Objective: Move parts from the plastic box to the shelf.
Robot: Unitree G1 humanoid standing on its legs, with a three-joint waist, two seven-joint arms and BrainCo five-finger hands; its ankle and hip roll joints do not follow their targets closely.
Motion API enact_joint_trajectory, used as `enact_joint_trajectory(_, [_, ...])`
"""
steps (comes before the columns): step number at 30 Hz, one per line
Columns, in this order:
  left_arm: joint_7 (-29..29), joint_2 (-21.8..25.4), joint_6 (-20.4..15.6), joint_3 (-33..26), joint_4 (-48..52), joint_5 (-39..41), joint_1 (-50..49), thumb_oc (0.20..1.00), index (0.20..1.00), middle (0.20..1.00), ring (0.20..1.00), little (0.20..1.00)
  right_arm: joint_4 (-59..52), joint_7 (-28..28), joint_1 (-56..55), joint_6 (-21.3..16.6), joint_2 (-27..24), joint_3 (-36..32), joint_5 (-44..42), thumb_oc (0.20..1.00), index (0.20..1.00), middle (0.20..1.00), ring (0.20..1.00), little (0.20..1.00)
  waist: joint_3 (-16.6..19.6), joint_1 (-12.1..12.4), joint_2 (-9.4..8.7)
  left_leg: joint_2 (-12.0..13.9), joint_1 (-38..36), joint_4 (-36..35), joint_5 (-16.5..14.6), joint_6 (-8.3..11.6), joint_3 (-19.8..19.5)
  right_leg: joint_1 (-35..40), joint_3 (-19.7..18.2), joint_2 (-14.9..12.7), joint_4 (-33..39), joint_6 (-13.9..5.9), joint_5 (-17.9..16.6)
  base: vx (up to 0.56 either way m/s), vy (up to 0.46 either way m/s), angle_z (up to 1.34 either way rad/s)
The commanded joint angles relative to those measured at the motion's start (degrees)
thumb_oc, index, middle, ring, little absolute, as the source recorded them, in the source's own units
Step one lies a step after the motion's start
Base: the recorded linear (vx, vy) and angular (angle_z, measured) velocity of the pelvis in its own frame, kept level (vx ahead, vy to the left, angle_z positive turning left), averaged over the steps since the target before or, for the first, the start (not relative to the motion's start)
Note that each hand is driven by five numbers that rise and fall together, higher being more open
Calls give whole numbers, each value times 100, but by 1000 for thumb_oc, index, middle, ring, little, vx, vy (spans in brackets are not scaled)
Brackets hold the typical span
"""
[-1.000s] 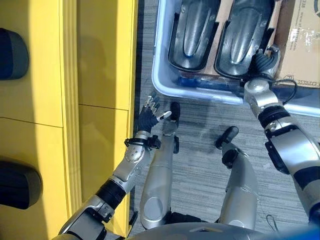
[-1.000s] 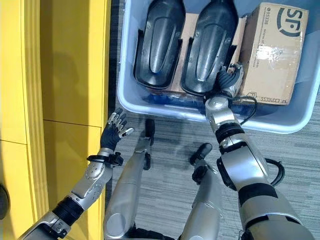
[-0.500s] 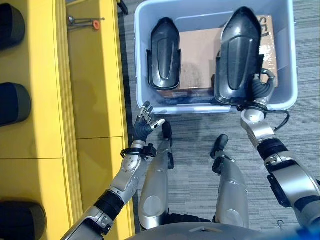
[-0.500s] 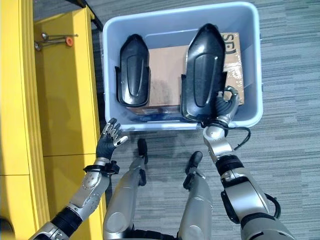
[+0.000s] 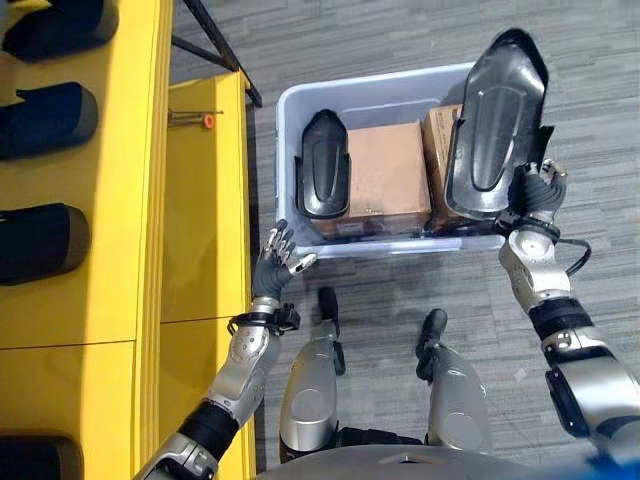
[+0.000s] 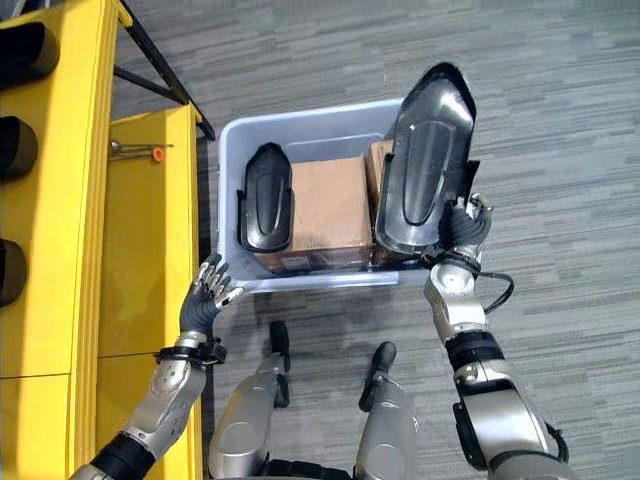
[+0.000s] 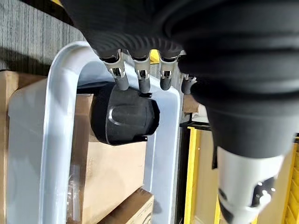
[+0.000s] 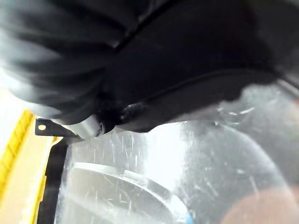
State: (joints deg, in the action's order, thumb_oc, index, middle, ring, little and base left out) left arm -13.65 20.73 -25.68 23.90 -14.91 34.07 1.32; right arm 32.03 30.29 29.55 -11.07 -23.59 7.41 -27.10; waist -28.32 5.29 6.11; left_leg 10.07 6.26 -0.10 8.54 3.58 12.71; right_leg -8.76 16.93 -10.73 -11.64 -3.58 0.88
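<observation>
Black moulded part [image 5: 495, 125], long and shell-shaped, is held up above the right end of the plastic box [image 5: 290, 100], gripped at its lower edge by the right hand [image 5: 535, 195], whose fingers are curled round that edge. A second black part [image 5: 323, 178] lies in the left end of the box, resting against the cardboard cartons [image 5: 388, 180] packed beside it. The left hand [image 5: 272, 265] is empty, its fingers straight and spread, held near the box's front left corner and just beside the yellow shelf [image 5: 120, 200]. Four dark parts [image 5: 40, 240] sit on the shelf at the left.

Risks, as judged from this arrangement:
- The grasp sits at one end of a long part, so most of its length stands free above the hand; the part may pivot in the fingers or slip out during a swing.
- The shelf lies on the opposite side from the holding arm; the carry crosses the box, and the part's lower edge may catch the box rim or cartons.
- The idle left hand stands in the likely path and may be struck unless it moves aside or takes a supporting hold.
</observation>
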Motion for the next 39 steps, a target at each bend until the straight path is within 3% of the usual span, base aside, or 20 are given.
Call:
enact_joint_trajectory(1, [157, 115, -391, -130, 196, -269, 67, 1000, 1000, 1000, 1000, 1000, -626, -704, 332, -336, -67, -82, -418, 200, 200, 200, 200, 200, 95, 11, -198, 7, -76, 185, -347, 144, -273, 366, -113, -173, 53, -135, 88, 77, -65, -9])
enact_joint_trajectory(5, [269, 116, -355, -345, 298, -450, -232, 1000, 1000, 1000, 1000, 1000, -1301, -1517, -392, -63, 208, 107, -776, 200, 200, 200, 200, 200, 443, -44, -264, 56, -327, 191, -353, 149, -245, 667, -81, -127, 32, -72, 199, 96, -85, -5])
enact_joint_trajectory(8, [263, 95, -301, -435, 378, -505, -380, 1000, 1000, 1000, 1000, 1000, -1555, -1816, -749, 118, 341, 243, -972, 200, 200, 200, 200, 200, 565, -54, -294, 83, -422, 234, -362, 145, -246, 785, -67, -93, -44, -26, 276, 69, -99, -2])
enact_joint_trajectory(9, [263, 83, -253, -542, 448, -493, -519, 1000, 1000, 1000, 1000, 1000, -1741, -2178, -1064, 133, 462, 427, -1038, 200, 200, 200, 200, 200, 670, -54, -322, 118, -517, 275, -367, 140, -270, 887, -56, -47, -141, 30, 367, 74, -149, -1])
enact_joint_trajectory(16, [612, -52, -59, -812, 651, -33, -920, 1000, 1000, 1000, 1000, 1000, -2183, -2746, -1524, 374, 690, 927, -817, 200, 200, 200, 200, 200, 896, 51, -342, 221, -607, 410, -324, 173, -547, 1020, 5, 130, -545, 241, 703, 27, -178, -1])
enact_joint_trajectory(19, [661, -63, 4, -888, 810, 27, -1037, 1000, 1000, 1000, 1000, 1000, -2202, -2892, -1421, 572, 716, 1173, -691, 200, 200, 200, 200, 200, 854, 194, -320, 358, -447, 482, -177, 236, -801, 953, 41, 261, -900, 380, 928, -93, -173, 4])
enact_joint_trajectory(22, [773, -46, -24, -1035, 857, 207, -1216, 1000, 1000, 1000, 1000, 1000, -2223, -3001, -1353, 667, 757, 1373, -617, 200, 200, 200, 200, 200, 827, 354, -318, 632, -321, 382, 336, 360, -989, 936, 163, 328, -1075, 421, 1038, -96, -157, 14])
enact_joint_trajectory(23, [1016, -68, -2, -1140, 844, 298, -1306, 1000, 1000, 1000, 1000, 1000, -2354, -2978, -1441, 693, 745, 1426, -534, 200, 200, 200, 200, 200, 829, 354, -336, 855, -221, 387, 629, 454, -594, 1038, 445, 251, -971, 400, 1019, -177, -177, 34])
enact_joint_trajectory(25, [1285, -68, -39, -1155, 761, 205, -1277, 1000, 1000, 1000, 1000, 1000, -2534, -2919, -1546, 704, 655, 1456, -615, 200, 200, 200, 200, 200, 881, 266, -394, 1017, -253, 431, 618, 594, 91, 1109, 813, 96, -911, 337, 1075, -193, -134, 69])
enact_joint_trajectory(27, [1418, -50, -63, -1085, 720, 160, -1206, 1000, 1000, 1000, 1000, 1000, -2602, -2892, -1586, 705, 545, 1469, -735, 200, 200, 200, 200, 200, 924, 184, -426, 1056, -301, 637, 476, 610, 510, 1126, 1076, -10, -881, 329, 1030, -195, -47, 95])
enact_joint_trajectory(32, [1348, -27, -169, -908, 660, -33, -938, 1000, 1000, 1000, 1000, 1000, -2710, -2832, -1744, 670, 467, 1540, -1060, 200, 200, 200, 200, 200, 1083, -36, -546, 985, -458, 1537, 113, 571, 1082, 1240, 1271, -94, -382, 323, 762, -197, 32, 90])
enact_joint_trajectory(35, [1535, 40, -26, -804, 816, -204, -714, 1000, 1000, 1000, 1000, 1000, -2831, -2899, -1957, 527, 460, 1551, -1229, 200, 200, 200, 200, 200, 1266, -207, -594, 801, -693, 1872, -327, 412, 1430, 1331, 1306, -90, -66, 285, 608, -181, 144, 97])
enact_joint_trajectory(36, [1598, 60, 8, -758, 864, -294, -665, 1000, 1000, 1000, 1000, 1000, -2878, -2985, -2040, 467, 487, 1555, -1196, 200, 200, 200, 200, 200, 1335, -225, -557, 688, -743, 1633, -286, 400, 1378, 1353, 1286, -100, 11, 235, 527, -172, 339, 87])
enact_joint_trajectory(39, [1872, 174, 152, -668, 1016, -398, -598, 1000, 1000, 1000, 1000, 1000, -2950, -3248, -2158, 365, 506, 1559, -1309, 200, 200, 200, 200, 200, 1494, -241, -491, 296, -1040, 849, -648, 169, 1362, 1348, 1300, -242, 58, 29, 286, -121, 363, 73])
